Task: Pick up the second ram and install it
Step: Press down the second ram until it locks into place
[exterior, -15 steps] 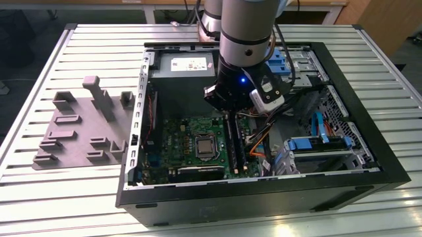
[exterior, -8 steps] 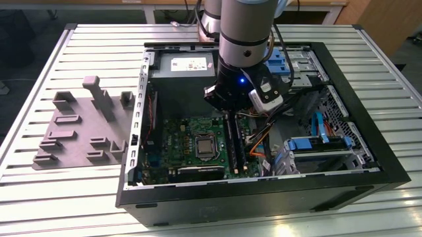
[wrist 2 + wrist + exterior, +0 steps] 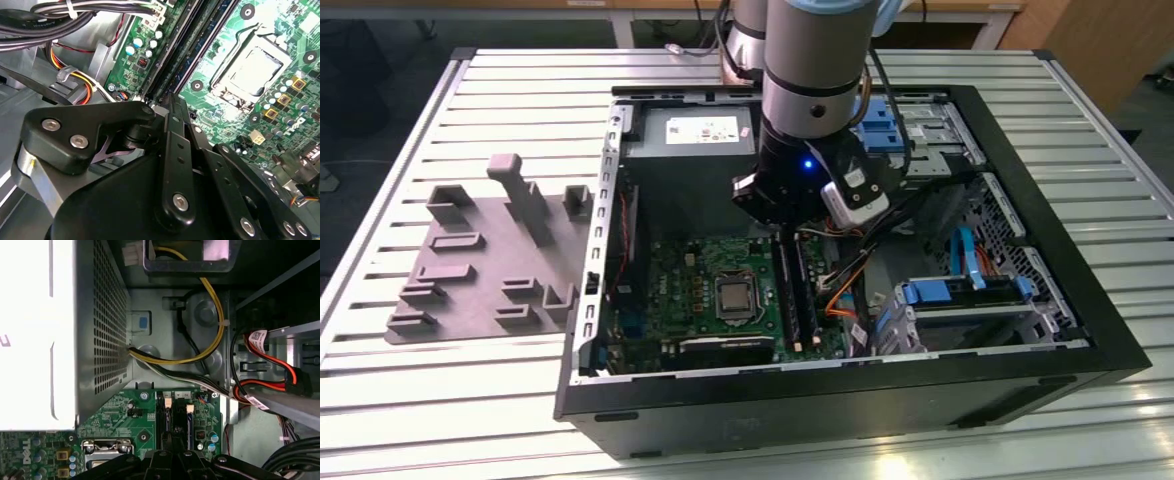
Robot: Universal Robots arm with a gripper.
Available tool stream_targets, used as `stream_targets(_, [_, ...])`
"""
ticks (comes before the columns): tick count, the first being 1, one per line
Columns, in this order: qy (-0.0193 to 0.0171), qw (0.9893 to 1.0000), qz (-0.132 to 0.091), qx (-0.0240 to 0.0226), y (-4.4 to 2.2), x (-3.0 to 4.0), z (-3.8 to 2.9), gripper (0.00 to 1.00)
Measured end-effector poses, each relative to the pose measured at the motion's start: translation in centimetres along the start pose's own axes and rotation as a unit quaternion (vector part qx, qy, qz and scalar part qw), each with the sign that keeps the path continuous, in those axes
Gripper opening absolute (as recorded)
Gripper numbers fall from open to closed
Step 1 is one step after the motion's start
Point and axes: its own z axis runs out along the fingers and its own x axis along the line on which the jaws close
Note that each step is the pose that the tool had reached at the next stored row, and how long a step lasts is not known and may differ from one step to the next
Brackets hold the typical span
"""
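Note:
The second ram (image 3: 798,296) is a long dark strip standing edge-up in the black slots of the green motherboard (image 3: 700,290), beside the processor socket (image 3: 736,298). In the second wrist view the ram (image 3: 204,41) runs away from my fingertips as a dark blue line between the slots. My gripper (image 3: 787,232) hangs inside the computer case over the slot end nearest the grey power-supply box (image 3: 694,130). Its black fingers (image 3: 172,107) are drawn together, shut, with the tips right at that end of the ram (image 3: 190,422). I cannot tell whether they touch it.
The open black case (image 3: 854,400) lies on a slatted metal table. A grey foam tray (image 3: 480,260) with raised holders sits at the exterior view's left. Yellow, black and red cables (image 3: 212,325) cross the case floor. Blue drive brackets (image 3: 961,292) sit in the right half of the case in the exterior view.

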Motion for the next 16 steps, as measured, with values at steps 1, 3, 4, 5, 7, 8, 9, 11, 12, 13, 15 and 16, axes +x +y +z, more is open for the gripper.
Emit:
stream_targets(1, [0.0, 1.0, 0.0, 0.0, 0.04, 0.0, 0.07, 0.11])
stream_targets(3, [0.0, 1.0, 0.0, 0.0, 0.11, 0.01, 0.22, 0.11])
stream_targets(4, [0.0, 1.0, 0.0, 0.0, 0.14, 0.01, 0.29, 0.11])
stream_targets(5, [0.0, 1.0, 0.0, 0.0, 0.17, 0.01, 0.35, 0.11])
stream_targets(7, [0.0, 1.0, 0.0, 0.0, 0.22, 0.02, 0.46, 0.11])
stream_targets(8, [0.0, 1.0, 0.0, 0.0, 0.24, 0.02, 0.51, 0.11])
stream_targets(9, [0.0, 1.0, 0.0, 0.0, 0.26, 0.02, 0.58, 0.11])
stream_targets(11, [0.0, 1.0, 0.0, 0.0, 0.28, 0.03, 0.7, 0.11])
stream_targets(12, [0.0, 1.0, 0.0, 0.0, 0.28, 0.03, 0.73, 0.11])
stream_targets(13, [0.0, 1.0, 0.0, 0.0001, 0.28, 0.03, 0.73, 0.11])
stream_targets(15, [0.0, 1.0, 0.0, 0.0001, 0.28, 0.03, 0.74, 0.11])
stream_targets(16, [0.0, 1.0, 0.0, 0.0, 0.28, 0.03, 0.75, 0.11])
